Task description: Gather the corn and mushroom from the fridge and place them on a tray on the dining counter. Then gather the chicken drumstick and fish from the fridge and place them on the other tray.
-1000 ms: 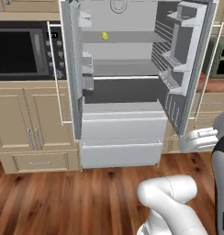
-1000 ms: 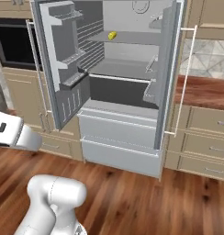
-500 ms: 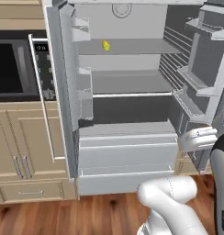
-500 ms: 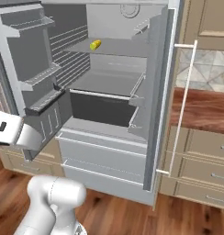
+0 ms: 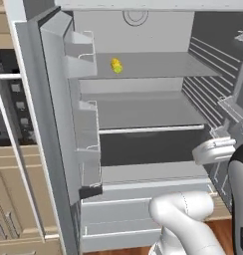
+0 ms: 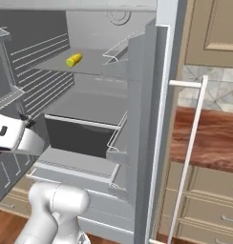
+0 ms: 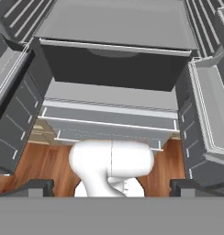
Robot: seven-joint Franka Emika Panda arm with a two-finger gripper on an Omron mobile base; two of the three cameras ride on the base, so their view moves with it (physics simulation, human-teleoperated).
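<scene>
A yellow corn cob [image 5: 116,65] lies on the upper shelf of the open fridge, toward the left; from the right base it is the same corn [image 6: 74,59]. My white hand [image 5: 213,150] hangs in front of the fridge's middle shelves, well below the corn and to its right. In the hand view my gripper [image 7: 112,186] is open, its dark fingertips [image 7: 38,186] wide apart with nothing between them, facing the dark middle compartment [image 7: 114,69]. The mushroom, chicken drumstick, fish and trays are out of view.
Both fridge doors stand open: the left door [image 5: 54,124] with its bins and the right door [image 6: 147,119] flank my arm closely. Freezer drawers [image 7: 107,121] sit below. A wooden counter [image 6: 209,138] lies to the right and a wall oven [image 5: 6,109] to the left.
The whole picture has grown: the base has driven closer to the fridge, which now spans both base views. The corn has stayed on its shelf and the gripper has stayed open.
</scene>
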